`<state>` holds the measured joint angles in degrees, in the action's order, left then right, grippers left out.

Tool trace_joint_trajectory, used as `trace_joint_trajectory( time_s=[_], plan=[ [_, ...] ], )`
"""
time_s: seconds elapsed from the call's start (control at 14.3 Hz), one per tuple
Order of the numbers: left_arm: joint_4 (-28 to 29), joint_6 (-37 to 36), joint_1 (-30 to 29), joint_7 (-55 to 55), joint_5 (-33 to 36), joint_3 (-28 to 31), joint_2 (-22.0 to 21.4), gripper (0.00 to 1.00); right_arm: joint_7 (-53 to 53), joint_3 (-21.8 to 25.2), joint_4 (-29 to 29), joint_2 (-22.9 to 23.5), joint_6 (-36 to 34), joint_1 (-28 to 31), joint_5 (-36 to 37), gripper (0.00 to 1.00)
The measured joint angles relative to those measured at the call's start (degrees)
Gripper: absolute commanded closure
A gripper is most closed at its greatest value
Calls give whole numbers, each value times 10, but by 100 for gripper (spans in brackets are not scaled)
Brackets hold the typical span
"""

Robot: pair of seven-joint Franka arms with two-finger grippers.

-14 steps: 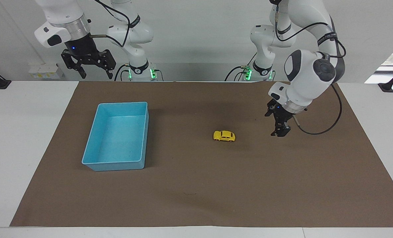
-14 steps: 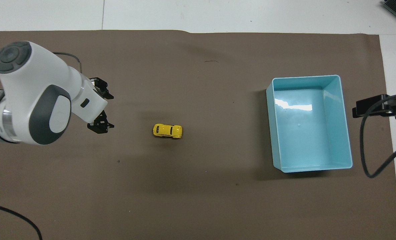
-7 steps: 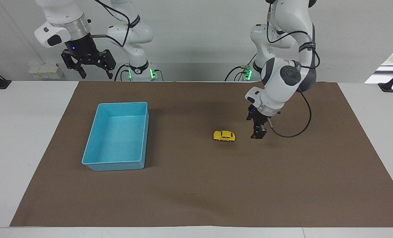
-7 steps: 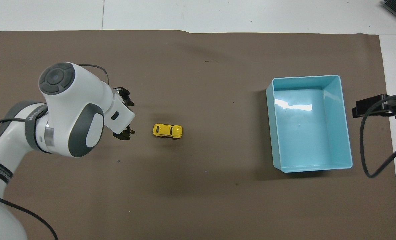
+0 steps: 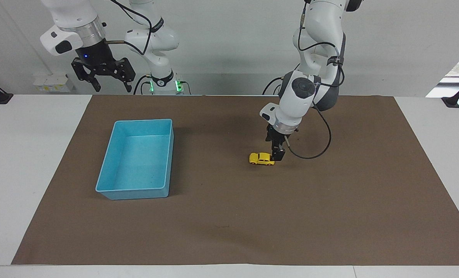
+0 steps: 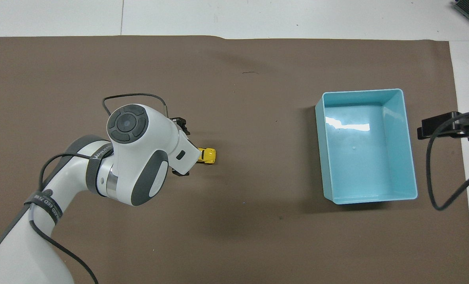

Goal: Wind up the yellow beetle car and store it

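Note:
The yellow beetle car [image 5: 261,158] stands on the brown mat near the table's middle. In the overhead view only its end toward the blue bin shows [image 6: 208,155]; my left arm's wrist covers the other part. My left gripper [image 5: 278,155] is low over the mat at the car's end toward the left arm's side, close beside it, and is open and empty. My right gripper [image 5: 105,75] is open and waits raised over the bin's end of the table; it also shows at the edge of the overhead view [image 6: 451,126]. The blue bin [image 5: 142,121] is empty.
The blue bin [image 6: 363,91] sits on the mat toward the right arm's end of the table, well apart from the car. A brown mat [image 5: 229,231] covers most of the white table. The left arm's cable loops beside its wrist.
My left arm has swept across the mat from its own end toward the car, and its gripper is now right beside it. The car, the bin and the right arm have not moved.

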<state>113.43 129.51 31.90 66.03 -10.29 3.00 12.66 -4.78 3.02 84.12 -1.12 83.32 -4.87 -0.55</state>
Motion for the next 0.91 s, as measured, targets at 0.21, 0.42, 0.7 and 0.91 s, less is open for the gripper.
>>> trace_joint_trajectory(
  time_s=[0.21, 0.42, 0.7, 0.91],
  plan=[
    [16, 26, 5, -1, 0, 0, 6, 0, 0, 0, 0, 0, 0, 0, 0, 0],
    [25, 59, 22, -17, 0, 0, 24, 0, 0, 0, 0, 0, 0, 0, 0, 0],
    [25, 76, 37, -33, 0, 1, 40, 0, 0, 0, 0, 0, 0, 0, 0, 0],
    [25, 76, 38, -35, 0, 1, 44, 39, 0, 0, 0, 0, 0, 0, 0, 0]
  ],
)
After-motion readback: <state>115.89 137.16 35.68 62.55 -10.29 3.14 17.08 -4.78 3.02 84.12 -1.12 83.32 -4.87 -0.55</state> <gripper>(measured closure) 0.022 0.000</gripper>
